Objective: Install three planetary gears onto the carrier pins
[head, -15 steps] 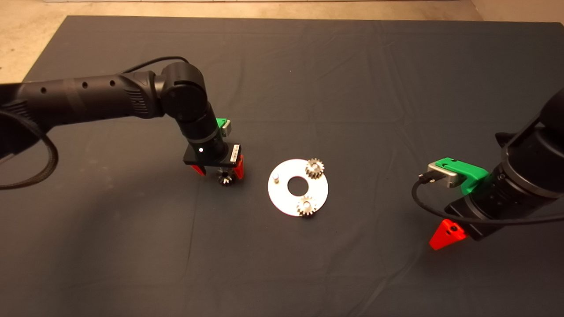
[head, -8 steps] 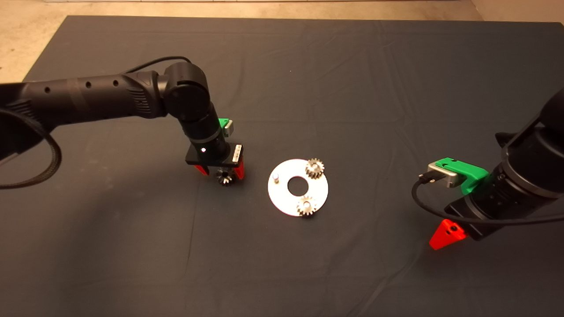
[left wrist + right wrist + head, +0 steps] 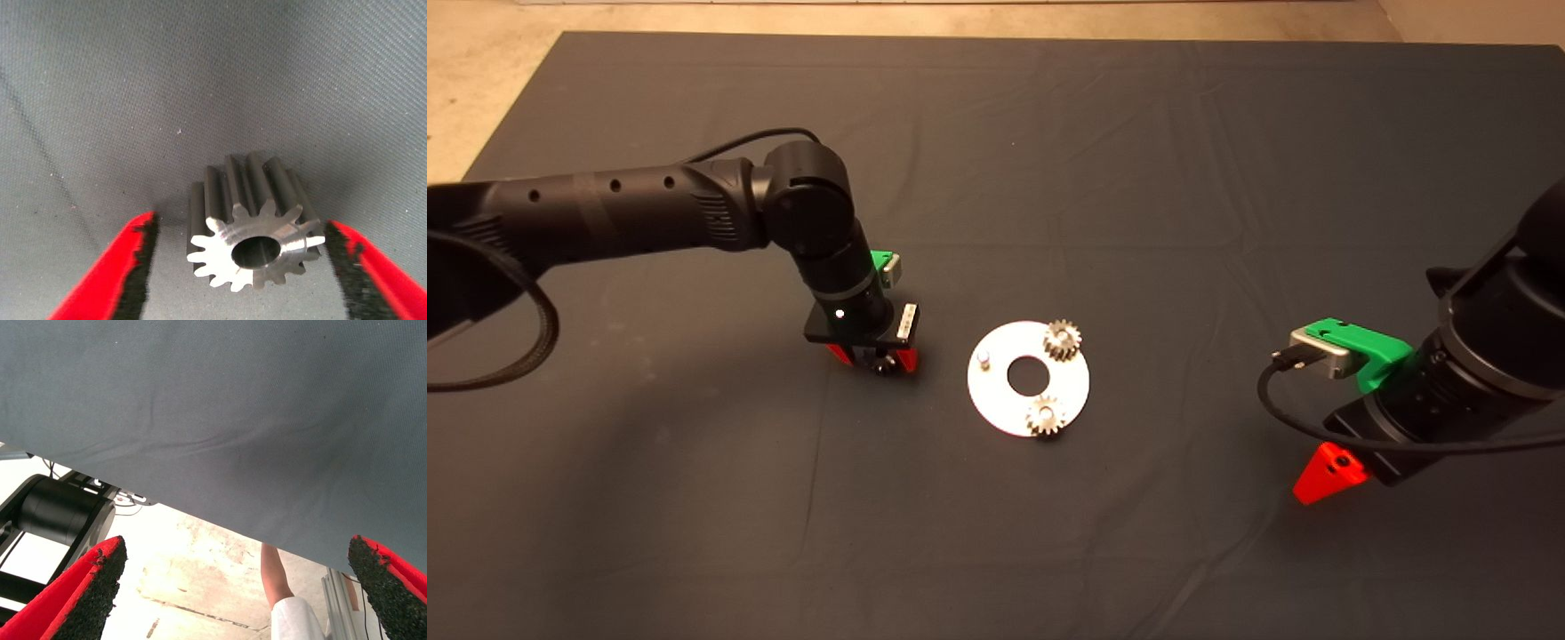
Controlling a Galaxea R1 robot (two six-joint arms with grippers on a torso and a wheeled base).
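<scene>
Planetary gears number three in our view, and we place everything from the white disc [image 3: 996, 391] near the mat's middle. Left of the disc, apart from its rim, the loose gear [image 3: 252, 227] lies on the mat [image 3: 1049, 133]. The left gripper [image 3: 871, 357] stands over it. In the left wrist view we see the gear between the two red fingers [image 3: 110, 270], with a clear gap to the pad on one side and the other pad just beside its teeth. The jaws are spread and nothing is grasped.

On the disc, the bare pin [image 3: 983, 359] stands on the side facing the left gripper. One seated gear [image 3: 1062, 340] sits at the disc's far right, and another seated gear [image 3: 1045, 416] sits at its near edge, teeth overhanging the rim.

Open mat lies between the loose gear and the disc, and wide bare cloth surrounds the disc on every side.

Well right of the disc, the right gripper [image 3: 1325, 476] is parked at the mat's edge, jaws wide apart and holding nothing. Its wrist view shows the mat's edge, the floor and a person's arm [image 3: 275, 577].

Compared with a second ago, the left gripper has come down over the loose gear, now mostly hidden from the head view. The disc, seated gears and right arm have not moved.
</scene>
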